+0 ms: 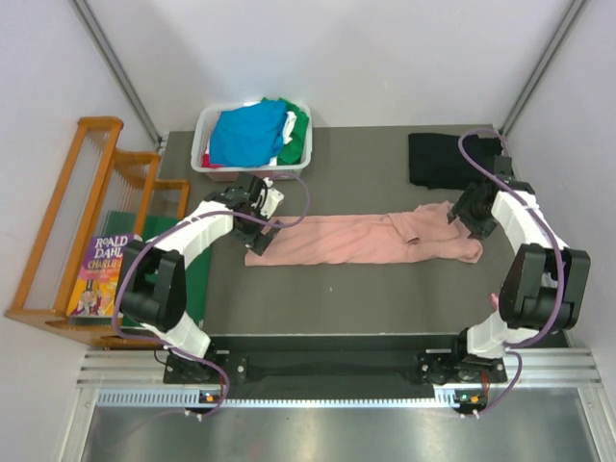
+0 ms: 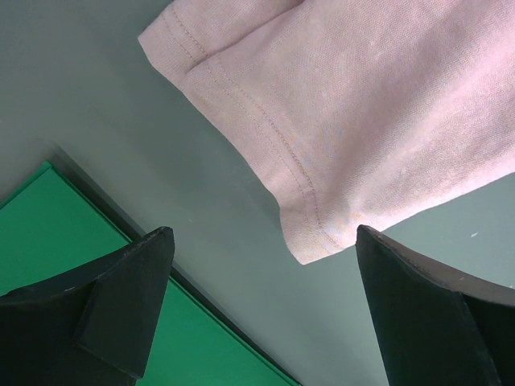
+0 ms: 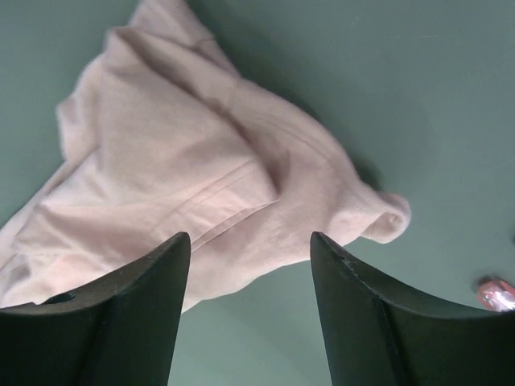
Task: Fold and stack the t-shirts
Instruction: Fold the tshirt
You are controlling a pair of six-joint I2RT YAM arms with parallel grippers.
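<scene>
Shirts first: where do they lie?

The dusty-pink t-shirt (image 1: 356,241) is stretched into a long band across the middle of the dark table (image 1: 366,298), flat toward the left and bunched into a rumpled heap at the right end. A black t-shirt (image 1: 438,159) lies folded at the far right corner, apart from it. The white tub (image 1: 204,144) at the far left edge holds a bright blue t-shirt (image 1: 245,135) on top and a green t-shirt (image 1: 300,125) beside it.

And the left gripper?

The left gripper (image 1: 262,223) hangs over the pink shirt's left end. In its wrist view the fingers (image 2: 121,305) are spread wide with nothing between them. A stitched hem corner of the shirt lies on the table beyond the tips, clear of both.

The right one?

The right gripper (image 1: 460,217) sits above the bunched right end. Its fingers (image 3: 129,314) stand partly apart. The crumpled cloth lies on the table past the gap, and no fold looks pinched by either pad.

Anything else nearby?

A flat green board (image 1: 197,284) lies along the table's left edge, under the left arm. Its corner shows bright green in the left wrist view, near the shirt's hem but not touching it. Left of that lies a Roald Dahl book (image 1: 96,274), against a wooden rack (image 1: 67,192).
</scene>
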